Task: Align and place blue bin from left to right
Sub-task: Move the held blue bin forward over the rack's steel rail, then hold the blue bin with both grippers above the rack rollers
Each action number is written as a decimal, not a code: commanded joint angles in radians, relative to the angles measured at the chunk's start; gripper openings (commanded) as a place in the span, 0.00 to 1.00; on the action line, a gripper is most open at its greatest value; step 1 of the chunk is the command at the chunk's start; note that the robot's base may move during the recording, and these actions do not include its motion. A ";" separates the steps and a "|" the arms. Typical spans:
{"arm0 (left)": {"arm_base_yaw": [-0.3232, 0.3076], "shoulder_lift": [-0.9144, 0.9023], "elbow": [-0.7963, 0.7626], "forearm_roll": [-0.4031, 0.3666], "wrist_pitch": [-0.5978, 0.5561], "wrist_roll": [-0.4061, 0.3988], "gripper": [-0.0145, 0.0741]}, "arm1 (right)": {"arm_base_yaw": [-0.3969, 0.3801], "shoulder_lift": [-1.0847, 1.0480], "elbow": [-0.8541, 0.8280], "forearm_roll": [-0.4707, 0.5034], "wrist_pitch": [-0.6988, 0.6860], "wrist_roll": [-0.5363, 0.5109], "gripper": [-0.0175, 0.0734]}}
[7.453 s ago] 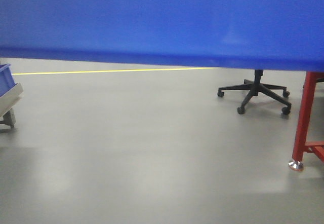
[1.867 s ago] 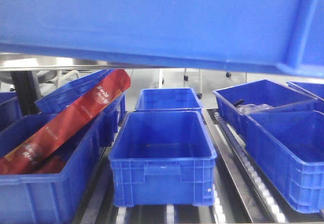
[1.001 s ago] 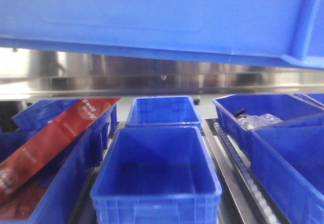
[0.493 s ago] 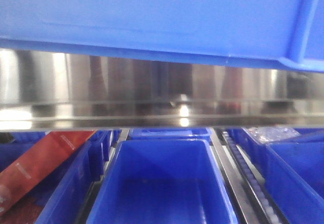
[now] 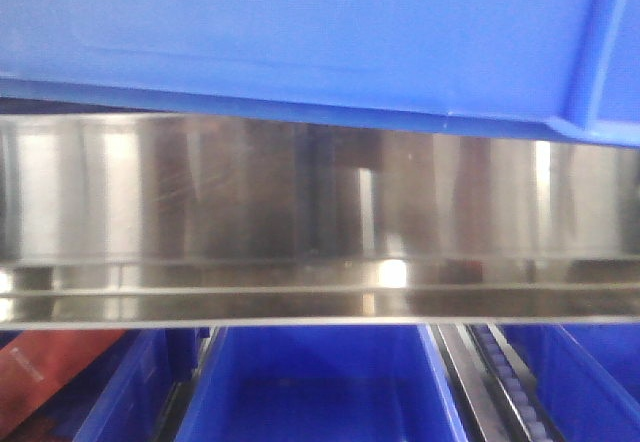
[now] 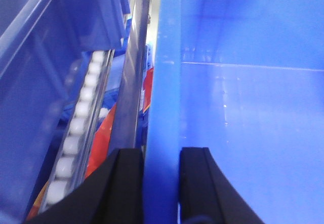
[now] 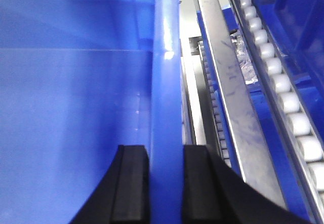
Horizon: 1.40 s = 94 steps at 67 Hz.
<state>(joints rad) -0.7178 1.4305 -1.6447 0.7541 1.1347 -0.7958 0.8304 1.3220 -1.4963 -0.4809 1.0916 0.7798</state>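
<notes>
**Fingers (image 6: 126,183) clamped on both end walls, blue bin (image 5: 300,32) held above the rack**

The left gripper (image 6: 161,155) straddles the rim of the bin's left wall, with one black pad outside and one inside, both pressed against the plastic. The right gripper (image 7: 166,155) does the same on the right wall. Both are gripping, neither slack. The bin therefore hangs between the two arms with its long axis running from left to right. Each arm is at its own end, and neither is nearer than the other.

In the front view the bin fills the top of the picture, its bottom edge just above a steel beam (image 5: 300,222) of the rack. That edge looks a little lower toward the right. Under the beam sit smaller blue bins (image 5: 320,392) in rows, with a red package (image 5: 40,372) at the far left. A roller track (image 7: 283,92) runs alongside the bin's right wall and another (image 6: 76,133) lies off its left wall, both lower than the rim.

My read is that the carry is nearly done and the setting-down is not yet done. It calls for both arms to lower together, so that the long axis lands square to the rollers; the slight tilt could catch a corner on the beam
</notes>
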 commanded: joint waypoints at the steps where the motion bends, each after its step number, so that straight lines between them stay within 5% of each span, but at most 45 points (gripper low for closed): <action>1: -0.015 -0.006 -0.013 0.016 -0.113 -0.017 0.04 | 0.011 -0.008 -0.010 0.016 -0.091 -0.003 0.10; 94: -0.015 -0.006 -0.013 0.016 -0.113 -0.017 0.04 | 0.011 -0.008 -0.010 0.016 -0.091 -0.003 0.10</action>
<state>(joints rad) -0.7178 1.4305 -1.6447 0.7541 1.1309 -0.7958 0.8304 1.3220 -1.4963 -0.4809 1.0921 0.7798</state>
